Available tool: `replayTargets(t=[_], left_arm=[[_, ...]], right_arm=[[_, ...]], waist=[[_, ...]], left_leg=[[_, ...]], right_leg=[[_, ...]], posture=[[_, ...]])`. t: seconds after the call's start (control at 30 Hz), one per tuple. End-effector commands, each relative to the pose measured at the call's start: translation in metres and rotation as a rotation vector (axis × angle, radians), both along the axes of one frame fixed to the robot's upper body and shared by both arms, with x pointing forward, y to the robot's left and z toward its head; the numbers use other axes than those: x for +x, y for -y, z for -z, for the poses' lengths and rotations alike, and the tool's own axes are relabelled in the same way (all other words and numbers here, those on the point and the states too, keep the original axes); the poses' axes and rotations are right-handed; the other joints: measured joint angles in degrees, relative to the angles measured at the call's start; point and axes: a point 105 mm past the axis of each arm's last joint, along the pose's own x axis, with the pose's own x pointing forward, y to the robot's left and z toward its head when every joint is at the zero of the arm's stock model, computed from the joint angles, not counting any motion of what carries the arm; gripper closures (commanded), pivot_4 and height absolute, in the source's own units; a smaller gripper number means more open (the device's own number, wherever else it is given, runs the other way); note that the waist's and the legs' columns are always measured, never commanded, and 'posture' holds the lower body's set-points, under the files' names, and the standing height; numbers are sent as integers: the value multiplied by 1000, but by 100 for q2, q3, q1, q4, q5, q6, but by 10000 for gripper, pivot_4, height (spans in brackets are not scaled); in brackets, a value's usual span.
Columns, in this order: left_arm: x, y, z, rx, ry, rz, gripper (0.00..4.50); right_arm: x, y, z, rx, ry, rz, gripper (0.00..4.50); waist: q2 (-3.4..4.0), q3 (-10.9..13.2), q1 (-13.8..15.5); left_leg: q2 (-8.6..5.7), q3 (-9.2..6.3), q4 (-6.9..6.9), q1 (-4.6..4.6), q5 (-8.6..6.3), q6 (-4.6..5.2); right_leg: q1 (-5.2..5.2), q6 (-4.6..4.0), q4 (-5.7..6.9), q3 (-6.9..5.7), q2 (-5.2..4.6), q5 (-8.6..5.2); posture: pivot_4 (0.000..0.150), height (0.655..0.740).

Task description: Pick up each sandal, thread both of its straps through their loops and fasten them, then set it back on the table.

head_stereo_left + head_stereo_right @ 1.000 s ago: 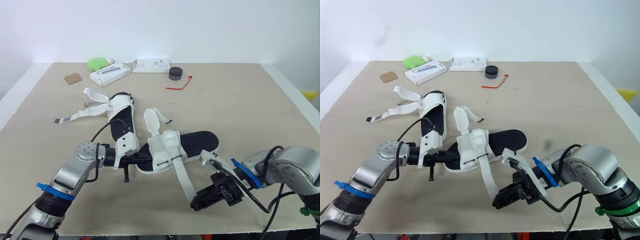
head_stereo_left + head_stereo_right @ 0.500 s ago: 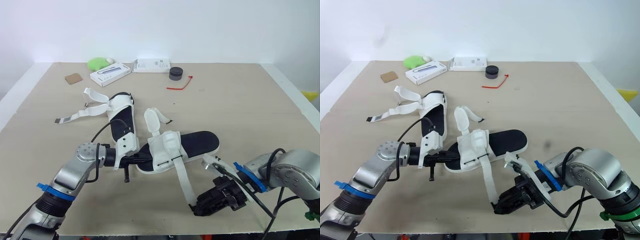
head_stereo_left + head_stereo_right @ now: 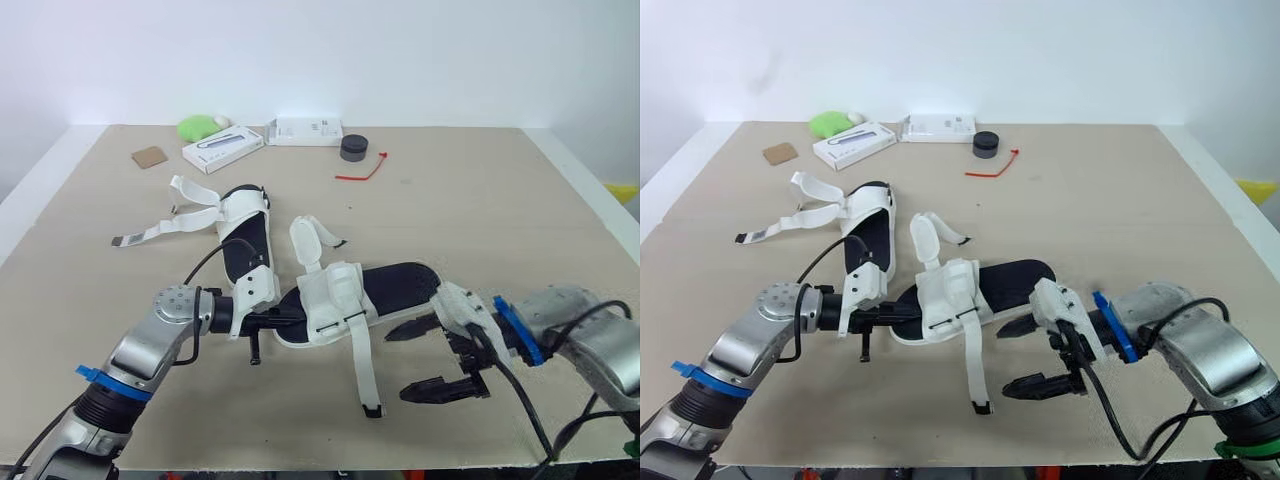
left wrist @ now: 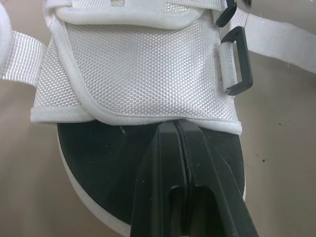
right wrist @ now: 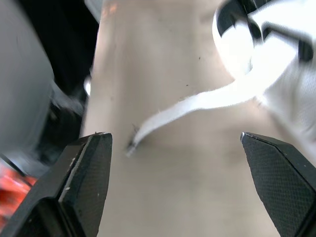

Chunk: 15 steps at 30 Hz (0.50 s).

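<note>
Left claw (image 4: 176, 129) seemingly pinches the woven white sandal (image 3: 338, 292); right claw (image 3: 397, 364) gapes beside its flat strap (image 3: 359, 357).

Black puck (image 3: 352, 148); red tie (image 3: 360, 171) at its 5 o'clock, white pack (image 3: 307, 131) at 10, long white box (image 3: 223, 149) at 9, then green lump (image 3: 197, 126), cardboard square (image 3: 149, 157).

Near sandal (image 3: 350, 290) — white upper in fine woven mesh, black footbed, white sole rim, black strap loop (image 4: 248, 59). Far sandal (image 3: 240, 235): same scheme. Table (image 3: 480, 210) plain tan. On it: red tie (image 3: 360, 170), lime-green lump (image 3: 197, 127), black puck (image 3: 352, 149), white box (image 3: 222, 149), brown card (image 3: 148, 156). Left gripper (image 4: 177, 126) and right gripper (image 3: 397, 365) — black fingers, right ones finely dotted.
</note>
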Motion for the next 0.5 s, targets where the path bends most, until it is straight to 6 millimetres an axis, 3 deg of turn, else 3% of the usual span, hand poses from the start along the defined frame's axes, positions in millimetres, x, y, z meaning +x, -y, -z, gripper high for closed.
replayTargets(t=[0.03,0.07,0.23,0.5], left_arm=[[-1,-1,5,23,-13,5,45000],[0,-1,5,22,-14,4,45000],[1,-2,5,24,-14,2,45000],[1,-3,5,22,-15,-3,45000]], right_arm=[[-4,-6,-8,7,363,-241,371],[2,-10,-11,22,527,-292,371],[7,-20,-13,85,904,-443,371],[9,-25,9,10,1072,-618,371]], waist=[[2,1,-1],[0,1,-1],[-3,6,-5],[-2,6,-3]], left_leg=[[-2,3,0,6,0,0],[-1,4,0,10,0,0],[0,15,-2,62,0,-1],[-1,20,-2,69,0,-1]], right_leg=[[3,0,1,2,-1,0],[5,0,2,3,-1,0],[47,-3,0,9,0,1],[47,-22,7,18,-3,8]], posture=[[1500,7400],[1500,7400],[1500,7400],[1500,7400]])
